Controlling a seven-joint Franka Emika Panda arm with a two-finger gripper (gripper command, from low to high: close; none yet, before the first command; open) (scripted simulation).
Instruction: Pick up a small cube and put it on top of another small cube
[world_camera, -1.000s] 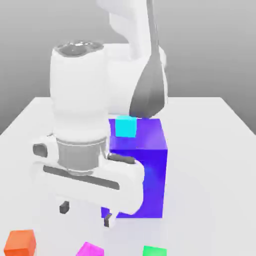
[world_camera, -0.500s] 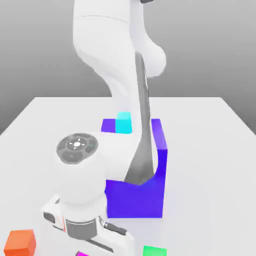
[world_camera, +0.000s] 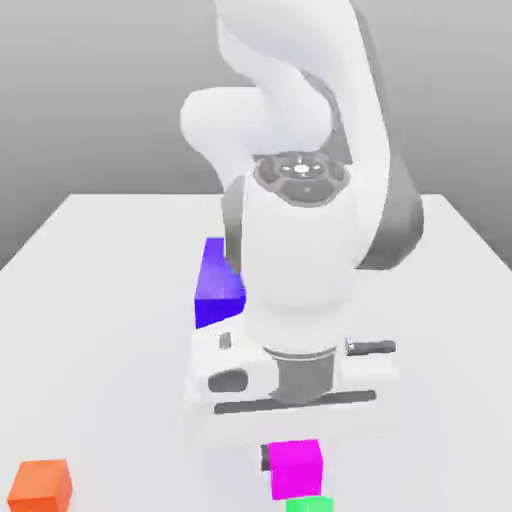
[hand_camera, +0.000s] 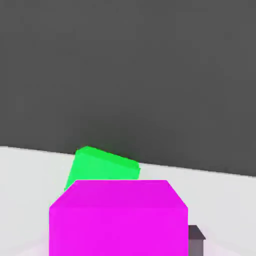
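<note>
The gripper (world_camera: 294, 468) points downward, clamped on the magenta cube (world_camera: 296, 470), near the green cube (world_camera: 309, 505).

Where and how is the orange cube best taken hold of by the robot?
Probably best from straight above, gripping two opposite upright side faces. The orange cube rests flat on the table with its top face uncovered, and nothing stands close beside it. The end effector would first need to be free of the magenta cube.

We noted bright, washed-out lighting on the white arm (world_camera: 305, 250); shadows were faint, cube edges crisp.
</note>
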